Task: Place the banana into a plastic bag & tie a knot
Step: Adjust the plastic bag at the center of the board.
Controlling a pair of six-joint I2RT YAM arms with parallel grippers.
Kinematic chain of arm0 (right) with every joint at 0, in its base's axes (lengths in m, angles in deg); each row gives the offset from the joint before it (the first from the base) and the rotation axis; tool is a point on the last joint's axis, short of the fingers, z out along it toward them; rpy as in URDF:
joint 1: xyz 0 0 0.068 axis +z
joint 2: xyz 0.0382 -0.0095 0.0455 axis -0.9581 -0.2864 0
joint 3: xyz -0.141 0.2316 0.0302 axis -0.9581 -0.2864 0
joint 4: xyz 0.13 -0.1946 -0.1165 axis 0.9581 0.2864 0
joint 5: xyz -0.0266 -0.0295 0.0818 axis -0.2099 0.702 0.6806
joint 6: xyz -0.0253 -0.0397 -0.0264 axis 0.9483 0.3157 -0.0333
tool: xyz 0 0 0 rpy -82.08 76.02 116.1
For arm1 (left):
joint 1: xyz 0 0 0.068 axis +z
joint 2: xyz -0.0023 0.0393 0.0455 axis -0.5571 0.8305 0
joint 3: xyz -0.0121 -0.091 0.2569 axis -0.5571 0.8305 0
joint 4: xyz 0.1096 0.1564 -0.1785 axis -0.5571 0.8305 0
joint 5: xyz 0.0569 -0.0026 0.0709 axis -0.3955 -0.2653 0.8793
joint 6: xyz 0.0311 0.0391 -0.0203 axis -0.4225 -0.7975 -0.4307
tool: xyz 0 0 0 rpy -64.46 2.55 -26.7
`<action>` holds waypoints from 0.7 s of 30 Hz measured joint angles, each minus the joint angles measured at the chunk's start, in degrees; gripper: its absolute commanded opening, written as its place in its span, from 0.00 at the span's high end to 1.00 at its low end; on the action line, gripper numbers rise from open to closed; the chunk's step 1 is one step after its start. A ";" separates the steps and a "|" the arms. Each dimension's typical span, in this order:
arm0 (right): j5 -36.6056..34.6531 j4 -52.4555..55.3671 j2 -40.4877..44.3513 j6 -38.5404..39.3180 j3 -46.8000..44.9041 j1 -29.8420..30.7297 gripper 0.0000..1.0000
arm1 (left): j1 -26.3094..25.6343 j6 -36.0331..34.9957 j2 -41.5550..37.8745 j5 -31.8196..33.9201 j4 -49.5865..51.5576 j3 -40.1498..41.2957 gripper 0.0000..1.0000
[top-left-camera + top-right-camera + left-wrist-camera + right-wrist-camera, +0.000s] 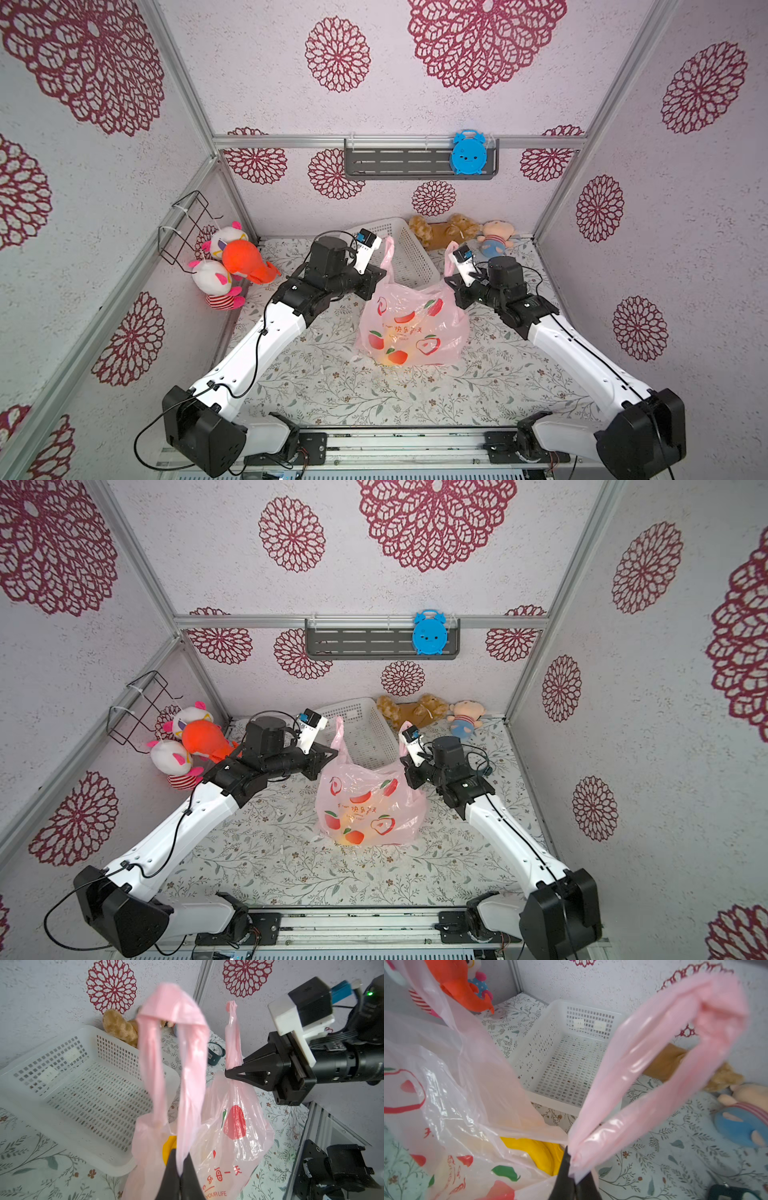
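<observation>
The pink plastic bag (411, 328) (370, 808) stands on the floral table with its mouth pulled wide. The yellow banana (533, 1151) (168, 1147) lies inside it. My left gripper (180, 1174) (380, 274) is shut on the foot of one handle loop (172, 1012), which stands upright. My right gripper (574, 1176) (451, 282) (227, 1073) is shut on the foot of the other handle loop (675, 1043), also upright. The two handles stand apart, one at each side of the bag. No knot shows.
A white mesh basket (399, 249) sits just behind the bag. Plush toys (232, 266) crowd the left wall under a wire rack (187, 228). A brown teddy (440, 230) and a pig doll (494, 239) lie at the back. A small green clock (216, 1052) stands nearby.
</observation>
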 measured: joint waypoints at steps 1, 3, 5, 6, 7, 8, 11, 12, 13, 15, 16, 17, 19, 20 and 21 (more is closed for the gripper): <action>-1.03 0.61 0.66 1.66 0.00 1.11 1.00 | -0.63 -0.48 0.24 0.74 2.82 -1.46 1.00; -2.32 0.70 1.22 4.59 -0.61 2.67 1.00 | -1.33 -1.38 1.29 0.96 7.54 -3.48 1.00; -3.52 -0.33 1.36 7.21 -2.89 3.87 1.00 | -1.73 -2.62 3.34 0.63 11.41 -4.59 1.00; -4.11 -0.94 1.36 8.37 -4.72 4.52 1.00 | -1.88 -3.41 4.79 0.61 13.25 -4.87 1.00; -4.66 -1.64 1.33 9.22 -6.80 5.09 1.00 | -1.92 -4.09 6.40 0.44 14.97 -4.94 1.00; -4.90 -2.25 1.33 9.84 -8.57 5.51 1.00 | -1.99 -4.81 8.00 0.24 16.59 -4.94 1.00; -4.87 -4.15 1.44 11.10 -14.03 6.91 1.00 | -2.05 -6.47 12.13 -0.90 20.02 -5.03 1.00; -4.81 -4.83 1.62 11.41 -15.41 7.37 1.00 | -2.12 -6.99 13.18 -1.64 20.79 -5.14 1.00; -4.57 -5.40 1.95 11.76 -16.52 7.72 1.00 | -2.25 -7.34 13.66 -2.21 21.18 -5.27 1.00; -4.31 -5.77 2.58 12.20 -17.22 8.07 1.00 | -2.64 -7.89 13.66 -3.08 21.31 -5.68 0.94; -4.24 -6.25 2.91 12.33 -17.18 8.11 1.00 | -2.93 -8.15 13.42 -3.61 21.09 -6.10 0.86; -4.22 -6.64 3.15 12.37 -17.09 8.11 1.00 | -3.13 -8.57 13.18 -3.78 20.76 -6.36 0.78; -4.20 -7.52 3.76 12.41 -16.87 8.11 1.00 | -3.34 -8.96 12.26 -3.96 20.17 -6.51 0.60; -4.20 -7.76 3.98 12.41 -16.76 8.11 1.00 | -3.41 -8.72 11.74 -3.82 20.00 -6.45 0.55; -4.24 -7.98 4.13 12.39 -16.65 8.11 1.00 | -3.43 -8.66 10.88 -3.45 19.39 -6.03 0.50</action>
